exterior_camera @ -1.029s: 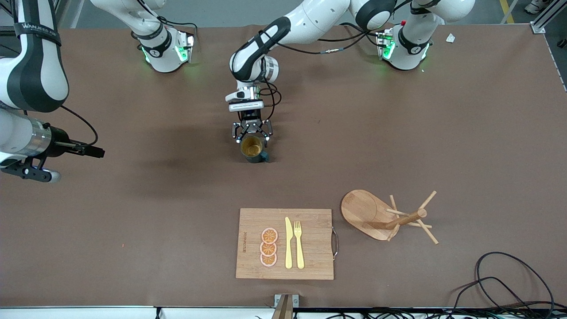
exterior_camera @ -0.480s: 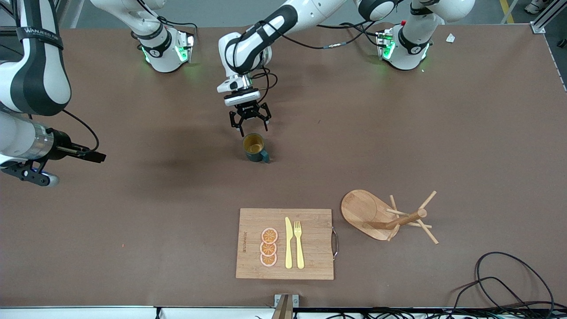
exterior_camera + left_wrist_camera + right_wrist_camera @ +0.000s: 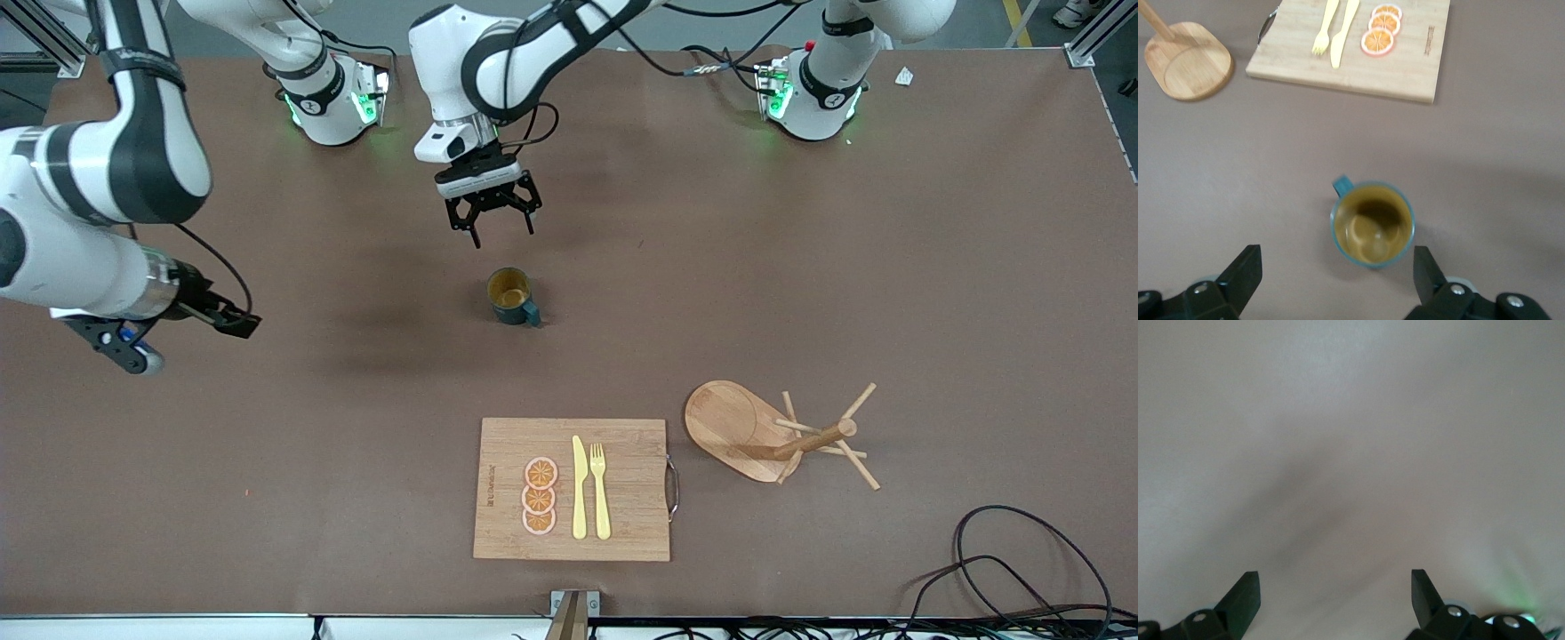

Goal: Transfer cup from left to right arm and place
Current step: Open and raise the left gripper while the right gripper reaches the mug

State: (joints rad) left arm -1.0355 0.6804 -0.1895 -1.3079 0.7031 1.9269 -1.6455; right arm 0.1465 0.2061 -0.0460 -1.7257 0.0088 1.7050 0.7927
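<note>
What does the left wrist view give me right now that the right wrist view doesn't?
Only the left wrist view shows the cup, upright on the table with nothing holding it, the open left gripper above it. Past the cup lie the cutting board with fork, knife and orange slices, and the wooden peg stand.
Only the right wrist view shows the open right gripper over bare table.
Both share the brown tabletop.
</note>
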